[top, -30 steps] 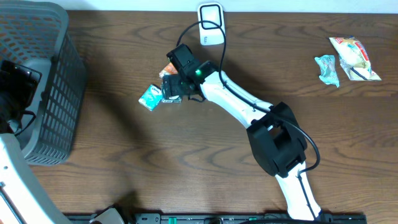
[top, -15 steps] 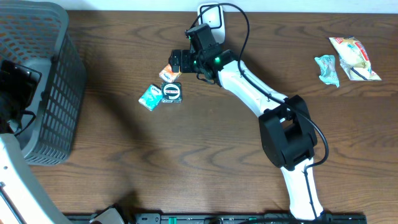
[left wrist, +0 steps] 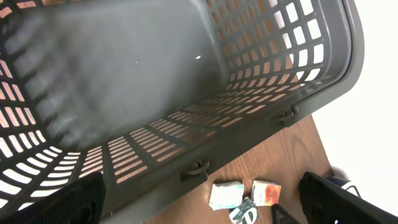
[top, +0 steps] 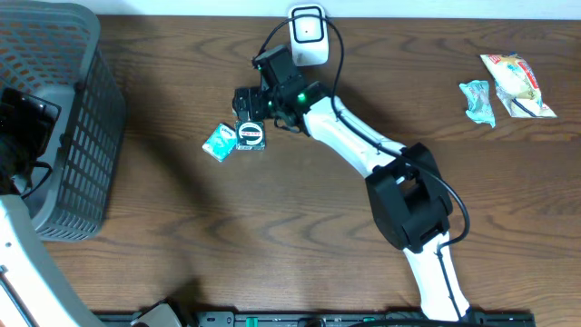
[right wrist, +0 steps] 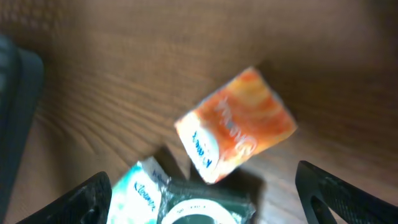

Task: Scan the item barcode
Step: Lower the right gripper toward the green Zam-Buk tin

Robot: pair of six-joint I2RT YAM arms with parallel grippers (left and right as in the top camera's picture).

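Risk I am flagging: the orange packet (right wrist: 236,124) is lying on the tabletop (top: 182,236) just beside the teal packet (right wrist: 146,183) and dark pack (top: 251,134), so closing could be snagging a neighbour. Right arm (top: 345,145) is stretching forward, right jaws hanging open above the packet. Left jaws are gaping over the basket (left wrist: 124,68).

A dark brown wooden table (top: 182,236) with flowing grain lies under soft, even light, with a pale strip (top: 454,7) showing past its far edge.
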